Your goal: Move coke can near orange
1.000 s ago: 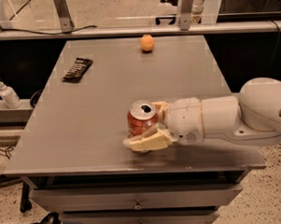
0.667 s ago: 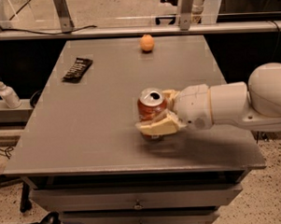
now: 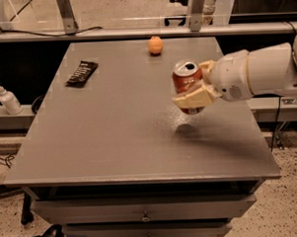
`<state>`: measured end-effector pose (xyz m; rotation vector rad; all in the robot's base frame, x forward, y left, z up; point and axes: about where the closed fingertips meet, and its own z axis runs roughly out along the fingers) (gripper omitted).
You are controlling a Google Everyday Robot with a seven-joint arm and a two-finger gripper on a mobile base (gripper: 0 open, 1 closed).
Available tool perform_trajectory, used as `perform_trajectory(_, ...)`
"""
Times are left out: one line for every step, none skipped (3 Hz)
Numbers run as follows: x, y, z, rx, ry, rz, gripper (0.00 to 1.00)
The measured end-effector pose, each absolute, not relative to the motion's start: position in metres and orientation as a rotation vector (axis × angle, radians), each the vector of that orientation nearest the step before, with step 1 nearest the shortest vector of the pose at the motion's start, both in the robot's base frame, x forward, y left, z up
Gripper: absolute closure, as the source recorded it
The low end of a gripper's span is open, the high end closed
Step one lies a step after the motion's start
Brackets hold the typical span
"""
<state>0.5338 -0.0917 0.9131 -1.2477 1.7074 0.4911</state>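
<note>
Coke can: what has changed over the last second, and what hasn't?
The end effector, clamped on the coke can throughout, has carried it toward the view's right and farther back toward the orange; it now hangs above the table, over its shadow. Nothing was released. The orange, black snack wrapper and white bottle stayed put.

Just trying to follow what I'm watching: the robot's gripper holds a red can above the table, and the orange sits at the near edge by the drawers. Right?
Not quite. The camera view shows the orange near the far edge of the table, beyond the can. The rest holds: the gripper grips the coke can above the tabletop.
</note>
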Motion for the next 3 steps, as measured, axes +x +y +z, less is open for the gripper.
perform_trajectory(0.532, -0.092, 0.911, -1.243, 1.712, 0.498, 1.00)
perform_trajectory(0.536, -0.096, 0.916, -1.208, 1.692, 0.486, 1.00)
perform_trajectory(0.571, -0.106, 0.922, -1.143, 1.643, 0.466, 1.00)
